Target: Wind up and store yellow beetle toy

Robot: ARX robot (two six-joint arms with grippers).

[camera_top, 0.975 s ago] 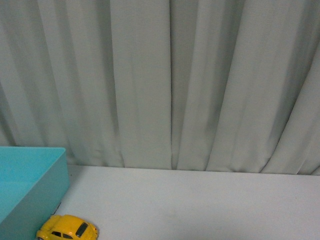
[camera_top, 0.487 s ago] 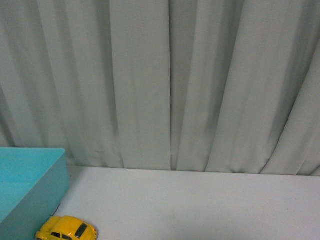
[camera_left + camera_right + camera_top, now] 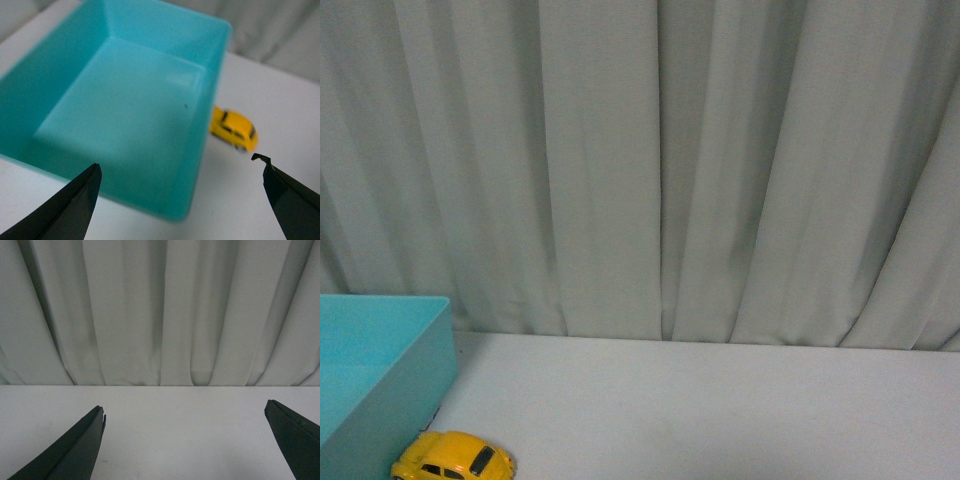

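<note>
The yellow beetle toy [image 3: 453,456] stands on the white table at the lower left of the front view, just beside the corner of a turquoise box [image 3: 380,370]. In the left wrist view the toy [image 3: 233,129] sits on its wheels close to the box's outer wall [image 3: 197,165]. My left gripper [image 3: 180,172] hovers open above the box's near corner, apart from the toy. My right gripper [image 3: 184,411] is open over bare table, with nothing between its fingers. Neither arm shows in the front view.
The turquoise box [image 3: 120,100] has nothing inside. A pale grey curtain [image 3: 660,170] hangs along the far edge of the white table [image 3: 720,410]. The same curtain [image 3: 160,310] fills the right wrist view beyond the table.
</note>
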